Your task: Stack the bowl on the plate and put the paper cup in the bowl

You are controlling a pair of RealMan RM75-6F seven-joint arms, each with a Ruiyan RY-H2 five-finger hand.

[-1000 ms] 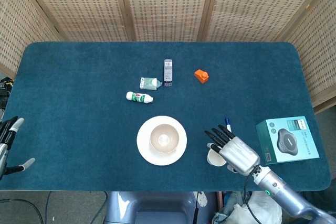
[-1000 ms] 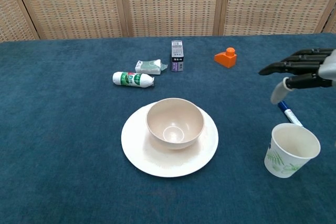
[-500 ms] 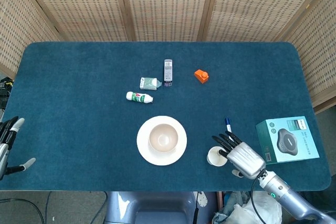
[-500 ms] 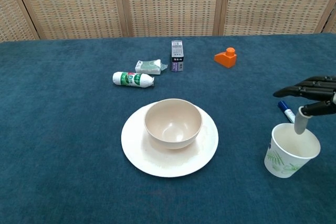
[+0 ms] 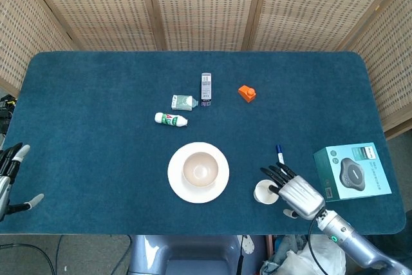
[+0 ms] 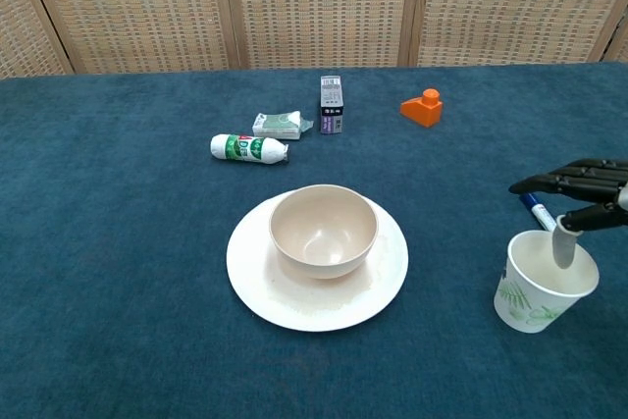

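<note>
Right hand (image 6: 589, 195) hovers over the paper cup (image 6: 545, 281) w/ fingers apart, index finger dipping inside the rim, nothing gripped yet. Cup stands upright, well right of the bowl (image 6: 324, 231), which sits on the plate (image 6: 383, 277). Thin paper, prob crushes easily, so pinch the rim lightly.

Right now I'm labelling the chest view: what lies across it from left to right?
White tube → crumpled packet → plate with the bowl on it → orange block → paper cup → right hand at the right edge.
</note>
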